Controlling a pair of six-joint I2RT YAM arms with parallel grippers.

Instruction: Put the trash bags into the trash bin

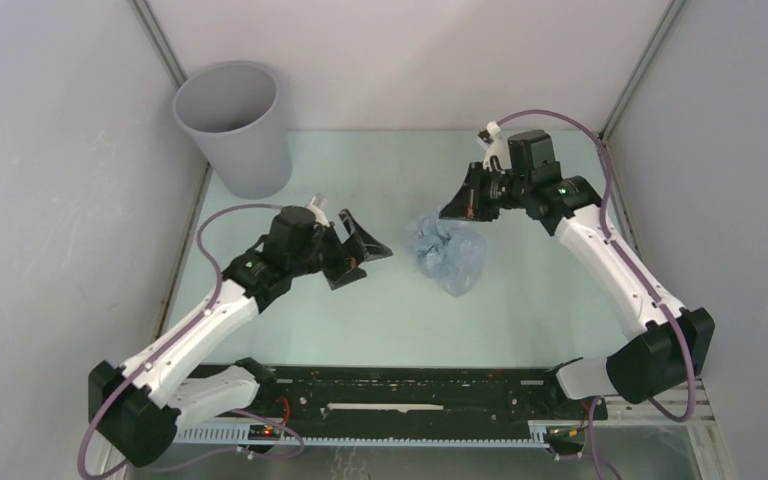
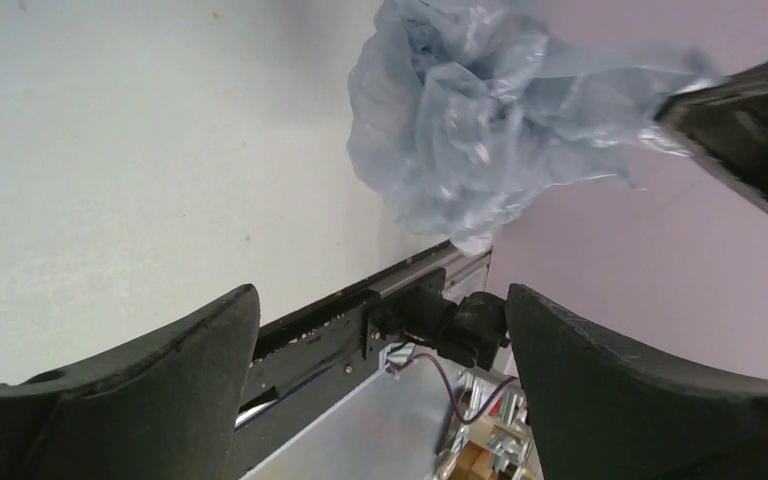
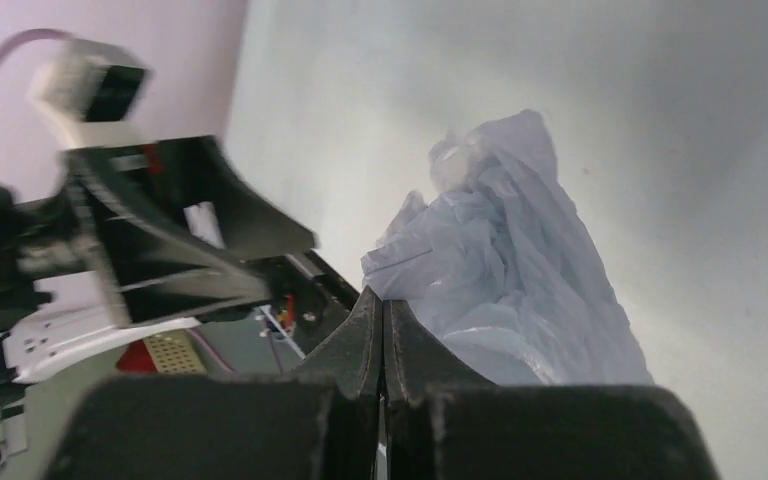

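The trash bag [image 1: 448,252] hangs crumpled and pale blue-grey from my right gripper, above the table's middle. It also shows in the left wrist view [image 2: 460,120] and the right wrist view [image 3: 510,270]. My right gripper [image 1: 449,211] is at the bag's far upper edge. Its jaws [image 3: 382,305] are pressed together, and a fold of the bag stretches to their tips. My left gripper [image 1: 372,260] is wide open and empty [image 2: 382,300], a short way left of the bag and pointing at it. The grey trash bin [image 1: 232,128] stands upright at the far left corner.
Grey enclosure walls [image 1: 60,200] close in the pale table [image 1: 360,320] on the left, right and back. A black rail [image 1: 410,390] runs along the near edge between the arm bases. The right gripper's finger [image 2: 750,130] shows in the left wrist view.
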